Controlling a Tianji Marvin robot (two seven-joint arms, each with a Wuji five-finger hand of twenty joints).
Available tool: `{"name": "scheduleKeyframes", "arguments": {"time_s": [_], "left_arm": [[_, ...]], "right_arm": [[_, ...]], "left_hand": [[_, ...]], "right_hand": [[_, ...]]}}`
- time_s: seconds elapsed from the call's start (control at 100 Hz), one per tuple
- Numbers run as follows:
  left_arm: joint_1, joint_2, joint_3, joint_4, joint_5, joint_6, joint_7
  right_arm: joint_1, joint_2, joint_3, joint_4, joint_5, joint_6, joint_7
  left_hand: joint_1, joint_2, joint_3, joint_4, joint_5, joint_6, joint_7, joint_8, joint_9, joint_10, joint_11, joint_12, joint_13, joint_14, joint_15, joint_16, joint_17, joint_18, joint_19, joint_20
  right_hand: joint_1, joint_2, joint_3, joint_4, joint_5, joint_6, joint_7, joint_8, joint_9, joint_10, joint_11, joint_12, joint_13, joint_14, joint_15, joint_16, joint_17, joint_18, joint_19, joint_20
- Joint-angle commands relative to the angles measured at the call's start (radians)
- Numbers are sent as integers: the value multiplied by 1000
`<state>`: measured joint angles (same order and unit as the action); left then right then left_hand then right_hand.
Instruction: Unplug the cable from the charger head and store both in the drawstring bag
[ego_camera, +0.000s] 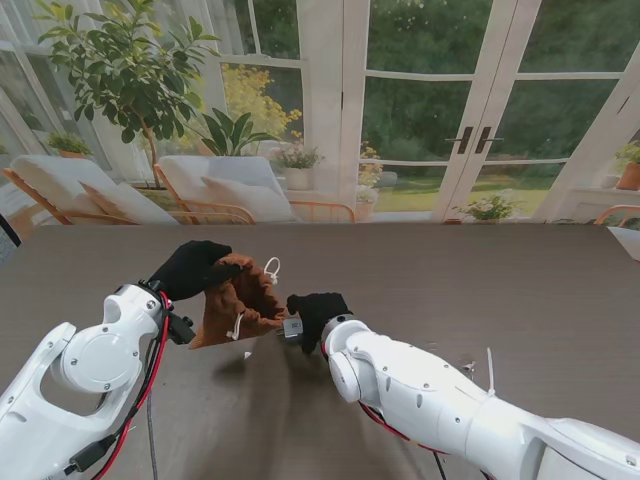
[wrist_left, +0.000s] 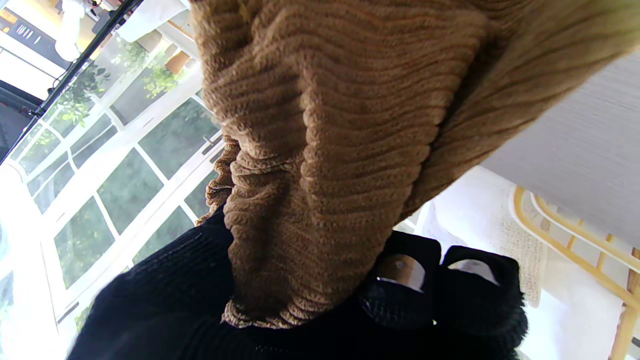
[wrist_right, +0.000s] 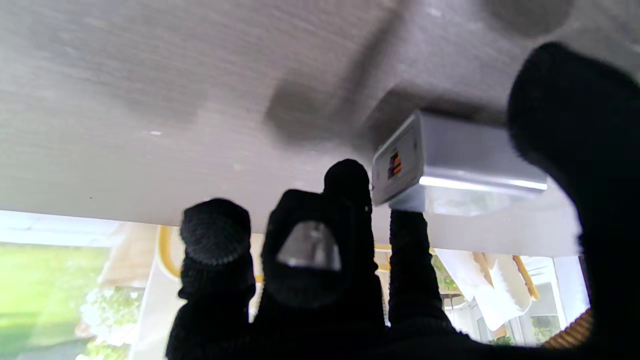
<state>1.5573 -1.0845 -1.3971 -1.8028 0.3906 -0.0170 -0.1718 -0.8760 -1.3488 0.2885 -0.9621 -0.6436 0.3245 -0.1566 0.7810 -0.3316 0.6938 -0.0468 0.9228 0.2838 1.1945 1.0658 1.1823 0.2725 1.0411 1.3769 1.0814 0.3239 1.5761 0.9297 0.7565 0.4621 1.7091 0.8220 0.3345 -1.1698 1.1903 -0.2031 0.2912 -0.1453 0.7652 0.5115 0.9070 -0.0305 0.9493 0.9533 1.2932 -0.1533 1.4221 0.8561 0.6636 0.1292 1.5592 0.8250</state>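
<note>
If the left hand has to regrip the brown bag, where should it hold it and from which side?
Take the drawstring bag by its gathered top rim, from its left, where the left hand grips now. That likely leaves the mouth hanging free toward the right hand, which holds the charger head beside it.

The drawstring bag (wrist_left: 340, 150) fills the left wrist view, its upper part cut off by the picture's edge, and it hides most of the left hand (wrist_left: 280, 320). The bag's inside can be partly seen in the stand view. In the stand view, the charger head (ego_camera: 292, 328) is small and partly covered by the right hand (ego_camera: 318, 312).
</note>
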Motion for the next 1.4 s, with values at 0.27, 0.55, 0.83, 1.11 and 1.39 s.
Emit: {"name": "scheduleKeyframes", "arguments": {"time_s": [0.27, 0.55, 0.83, 1.11, 1.39], "left_arm": [[2, -3, 7, -4, -6, 12, -28], [5, -1, 9, -8, 0, 23, -36], [0, 0, 19, -1, -5, 28, -42], [1, 0, 19, 0, -1, 32, -43], [-2, -1, 18, 3, 0, 48, -42]], "right_arm": [[-5, -30, -11, 72, 18, -45, -23], [-3, -40, -21, 98, 25, -59, -25], [-4, -57, -29, 146, 24, -93, -67], [1, -28, -14, 117, 29, -136, -37], [-29, 40, 77, -7, 20, -125, -14]], "left_hand": [[23, 54, 2, -29, 1, 88, -4, -6, -7, 15, 0, 7, -1, -23, 19, 5, -4, 17, 8, 28], [23, 54, 1, -30, 1, 87, -6, -11, -9, 16, -5, 4, -4, -20, 14, 4, -7, 19, 4, 29], [25, 53, 1, -31, -1, 86, -8, -14, -10, 17, -9, 2, -6, -16, 9, 3, -11, 20, 0, 30], [25, 56, -2, -32, -1, 85, -8, -17, -11, 18, -11, 0, -7, -13, 5, 4, -13, 22, -4, 32], [28, 58, -6, -33, -3, 87, -9, -17, -12, 18, -12, -1, -8, -13, 4, 5, -13, 23, -4, 33]], "right_hand": [[23, 23, 34, 2, 192, -62, 101, 22, 144, -25, 30, 34, 31, -59, 130, 55, 410, -16, 80, 16], [57, 197, -10, 34, 330, -47, 111, 38, 172, -18, 15, 44, 31, -45, 128, 52, 401, -3, 79, 18], [158, 285, -18, -127, 518, -68, 355, -156, 305, -53, -23, 66, 30, -37, 172, 81, 437, 1, 86, 17], [160, 409, 31, -126, 505, 31, 437, -82, 311, -34, 11, 92, 30, -45, 179, 88, 450, -24, 88, 20], [154, 399, 71, -131, 512, 64, 456, -71, 333, -18, 24, 72, 30, -54, 184, 99, 467, -61, 88, 25]]}}
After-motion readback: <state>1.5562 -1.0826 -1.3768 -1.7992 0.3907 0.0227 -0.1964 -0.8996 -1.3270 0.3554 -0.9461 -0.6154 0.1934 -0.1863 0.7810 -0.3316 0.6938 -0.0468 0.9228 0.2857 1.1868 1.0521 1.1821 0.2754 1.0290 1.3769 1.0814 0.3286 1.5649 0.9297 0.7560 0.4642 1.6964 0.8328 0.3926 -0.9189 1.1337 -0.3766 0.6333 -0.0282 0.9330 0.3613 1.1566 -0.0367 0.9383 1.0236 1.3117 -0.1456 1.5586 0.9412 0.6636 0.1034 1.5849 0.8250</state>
